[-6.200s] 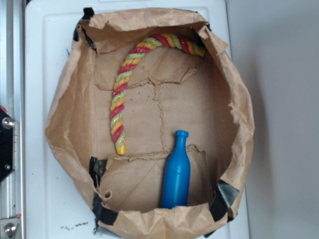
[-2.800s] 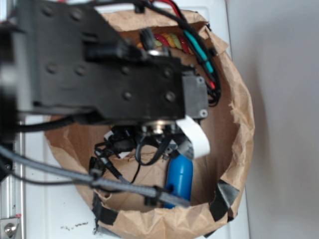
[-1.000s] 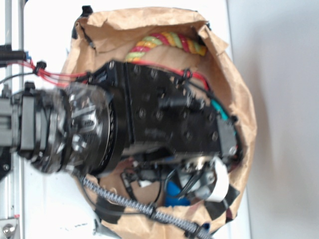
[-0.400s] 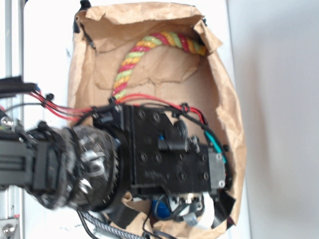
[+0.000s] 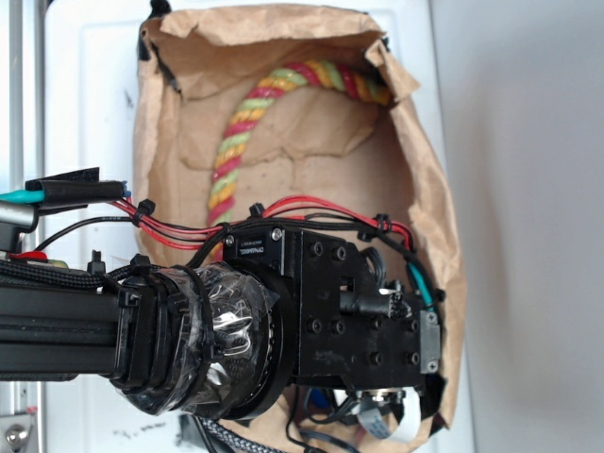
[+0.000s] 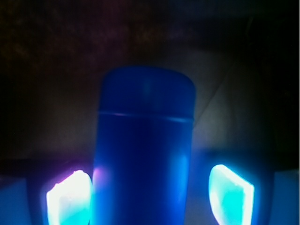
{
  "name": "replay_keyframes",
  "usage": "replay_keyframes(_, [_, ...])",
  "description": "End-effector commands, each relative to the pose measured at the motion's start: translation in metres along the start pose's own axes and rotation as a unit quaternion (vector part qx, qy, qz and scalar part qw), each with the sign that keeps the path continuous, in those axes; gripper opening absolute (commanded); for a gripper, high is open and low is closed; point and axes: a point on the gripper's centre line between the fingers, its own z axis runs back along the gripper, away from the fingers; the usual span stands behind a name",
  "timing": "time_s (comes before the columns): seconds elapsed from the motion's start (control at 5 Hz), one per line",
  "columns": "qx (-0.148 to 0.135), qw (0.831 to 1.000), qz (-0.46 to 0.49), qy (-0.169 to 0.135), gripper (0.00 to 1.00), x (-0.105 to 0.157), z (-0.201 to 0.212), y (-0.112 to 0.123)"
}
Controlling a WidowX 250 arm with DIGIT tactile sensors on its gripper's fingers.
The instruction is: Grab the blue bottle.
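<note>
Fingertips first: in the wrist view the two glowing pads [image 6: 69, 199] sit low at either side of the blue bottle [image 6: 145, 150], one left, one right, the gripper [image 6: 150, 199] spread around it with a sliver of gap showing on the right side, and I can't tell whether the left pad touches. The bottle lies dead centre between them, its long axis running straight away from the camera to its flat rounded end. Closing straight in looks like all the move needs. From outside, the black arm [image 5: 311, 321] covers the near end of the brown paper bag [image 5: 425, 189], hiding the bottle. Farther back, the twisted rope toy [image 5: 274, 104] curves well clear.
</note>
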Motion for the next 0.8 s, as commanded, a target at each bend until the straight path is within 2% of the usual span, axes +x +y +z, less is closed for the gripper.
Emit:
replay_keyframes(0.0, [0.084, 0.993, 0.081, 0.013, 0.0, 0.012, 0.032, -0.002])
replay_keyframes(0.2, [0.102, 0.976, 0.191, 0.015, 0.0, -0.005, 0.048, 0.005])
replay_keyframes(0.4, [0.08, 0.939, 0.33, -0.049, 0.0, -0.026, 0.093, 0.016])
replay_keyframes(0.6, [0.1, 0.89, 0.443, -0.041, 0.0, -0.045, 0.134, 0.017])
